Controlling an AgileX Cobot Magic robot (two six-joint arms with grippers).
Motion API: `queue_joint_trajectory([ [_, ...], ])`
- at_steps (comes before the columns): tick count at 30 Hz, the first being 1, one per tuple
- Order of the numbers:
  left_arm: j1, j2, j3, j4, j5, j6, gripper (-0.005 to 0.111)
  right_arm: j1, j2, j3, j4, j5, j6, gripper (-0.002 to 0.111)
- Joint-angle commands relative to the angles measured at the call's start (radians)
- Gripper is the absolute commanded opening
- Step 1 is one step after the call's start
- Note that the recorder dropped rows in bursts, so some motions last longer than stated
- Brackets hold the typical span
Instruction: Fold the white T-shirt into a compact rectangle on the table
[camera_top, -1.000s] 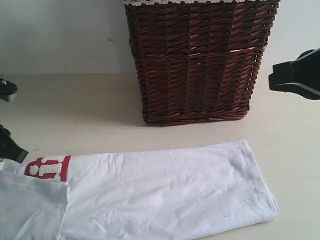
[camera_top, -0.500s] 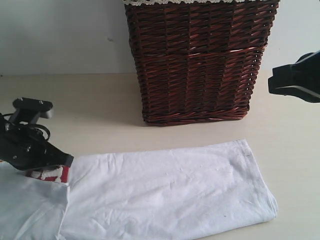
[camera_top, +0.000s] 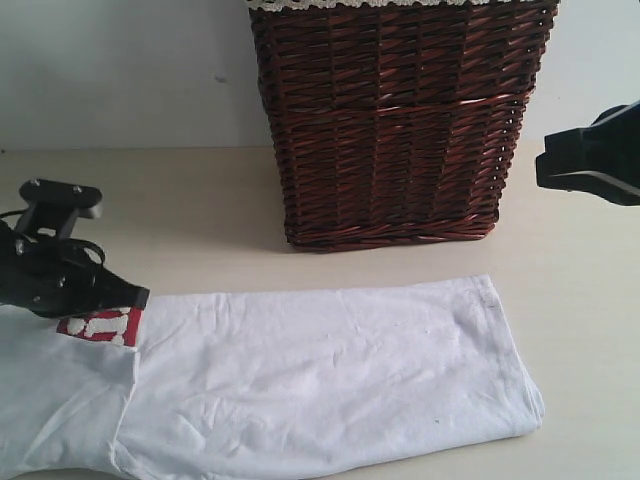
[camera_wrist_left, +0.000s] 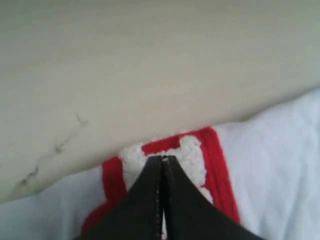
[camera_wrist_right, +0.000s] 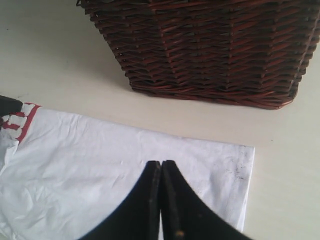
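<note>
**Item:** the white T-shirt (camera_top: 330, 380), laid as a long band on the near part of the table (camera_top: 180, 200), red-outlined lettering (camera_top: 100, 325) exposed at its left end.
**Left fingers** (camera_wrist_left: 150, 185): pressed together on the lettered edge; the cloth is judged to be pinched.
**Right fingers** (camera_wrist_right: 172, 200): pressed together, nothing held, kept apart above the hem end.
**Step:** the shirt is being pulled back across the table to reposition it. The left end is next to be let go.
**Surface:** pale, smooth, faintly scuffed.
**Room:** dark wicker basket (camera_top: 400, 120) behind, plain wall (camera_top: 120, 70).

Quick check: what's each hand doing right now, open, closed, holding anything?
Left hand: closed at the white T-shirt's red lettering; grip on cloth unclear.
Right hand: closed, holding nothing.
</note>
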Motion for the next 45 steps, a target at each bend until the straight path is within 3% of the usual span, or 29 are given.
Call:
queue_joint_trajectory([
  [1, -0.046, -0.11, 0.003, -0.016, -0.014, -0.007, 0.0, -0.003, -0.005, 0.005, 0.004, -0.008, -0.009, 0.0],
  [9, -0.388, -0.034, -0.021, 0.008, -0.142, 0.014, 0.0, -0.003, -0.005, 0.005, 0.004, -0.006, -0.009, 0.0],
  [12, -0.466, 0.064, -0.095, 0.004, -0.097, 0.012, 0.0, -0.003, -0.005, 0.005, 0.004, -0.006, -0.009, 0.0],
  [19, -0.496, 0.264, -0.28, 0.002, 0.092, 0.004, 0.0, -0.003, -0.005, 0.005, 0.004, -0.004, -0.009, 0.0],
  [26, -0.492, 0.273, -0.32, 0.047, 0.143, 0.011, 0.0, -0.003, -0.005, 0.005, 0.008, -0.004, -0.009, 0.0],
  [31, -0.454, 0.126, -0.359, 0.189, 0.35, -0.009, 0.0, -0.003, -0.005, 0.005, 0.008, -0.004, -0.009, 0.0],
  [36, -0.33, -0.05, -0.359, 0.189, 0.427, -0.137, 0.004, -0.003, -0.005, 0.005, 0.012, -0.002, -0.009, 0.0],
  [39, -0.208, -0.121, -0.359, 0.189, 0.509, -0.226, 0.021, -0.003, -0.005, 0.005, 0.009, 0.0, -0.009, 0.0],
  [43, -0.003, -0.14, -0.344, 0.189, 0.662, -0.291, 0.052, -0.003, -0.005, 0.005, 0.009, 0.002, -0.009, 0.0],
  [45, 0.087, -0.14, -0.31, 0.194, 0.689, -0.291, 0.06, -0.003, -0.005, 0.005, 0.009, 0.005, -0.009, 0.0],
])
